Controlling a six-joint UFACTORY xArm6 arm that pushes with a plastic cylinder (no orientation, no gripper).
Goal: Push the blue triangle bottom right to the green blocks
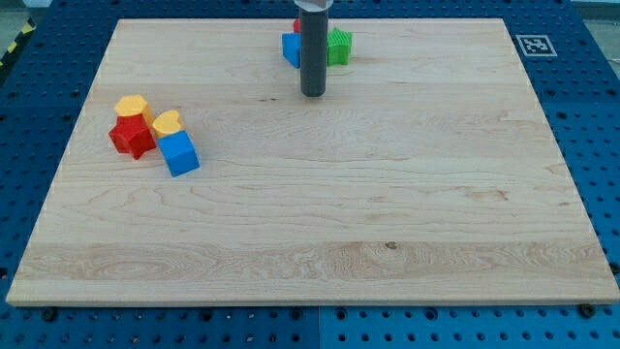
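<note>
My tip rests on the wooden board near the view's top centre. Just above it, a blue block shows to the left of the rod, and its shape is partly hidden. A green block shows to the right of the rod. The rod covers the space between them, so I cannot tell if they touch. A sliver of a red block peeks out above the blue one. My tip is just below this group and apart from it.
At the view's left is a tight cluster: a yellow hexagon, a red star, a second yellow block and a blue cube. A marker tag sits beyond the board's top right corner.
</note>
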